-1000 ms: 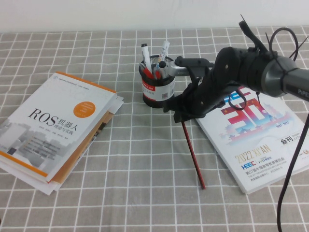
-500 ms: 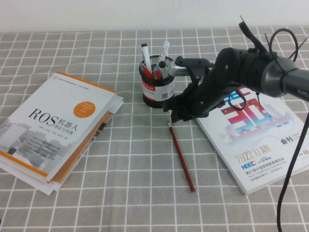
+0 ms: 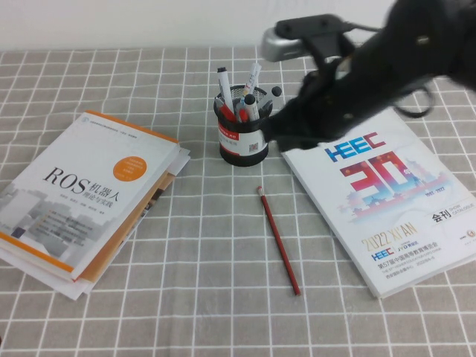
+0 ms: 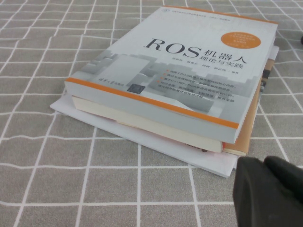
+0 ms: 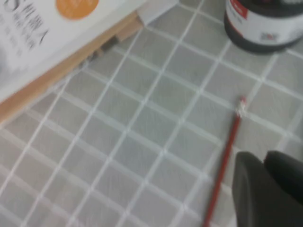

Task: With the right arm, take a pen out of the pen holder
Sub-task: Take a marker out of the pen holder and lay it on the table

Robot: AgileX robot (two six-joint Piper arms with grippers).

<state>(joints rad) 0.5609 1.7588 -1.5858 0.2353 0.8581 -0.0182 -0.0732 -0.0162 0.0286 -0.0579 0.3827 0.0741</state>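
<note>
Right tool (image 3: 277,132) of mine hangs just beside the pen holder (image 3: 242,134), on its right, above the tabletop (image 3: 186,297). Its fingers are clenched together on nothing, as my wrist view shows, with bare cloth and the red pencil (image 3: 279,239) beneath them. That pencil is the thing I judge to be the pen of the task. It lies flat on the cloth, clear of the holder, on the side nearer to me and a little to the right, touching neither the holder nor the magazine (image 3: 387,201) further right. I take it to lie loose because its place is outside the cup, so nothing needs gripping now. Its long axis runs on a slant: the pale capped end points back toward the holder's foot, while the other end points away from the holder, toward me and to the right. Several markers (image 3: 223,82) stand upright or leaning in the holder, propped by its rim. Left tool (image 4: 265,165) sits parked well to the holder's left, low beside the stacked books (image 3: 89,193), its fingers pressed together and empty.
</note>
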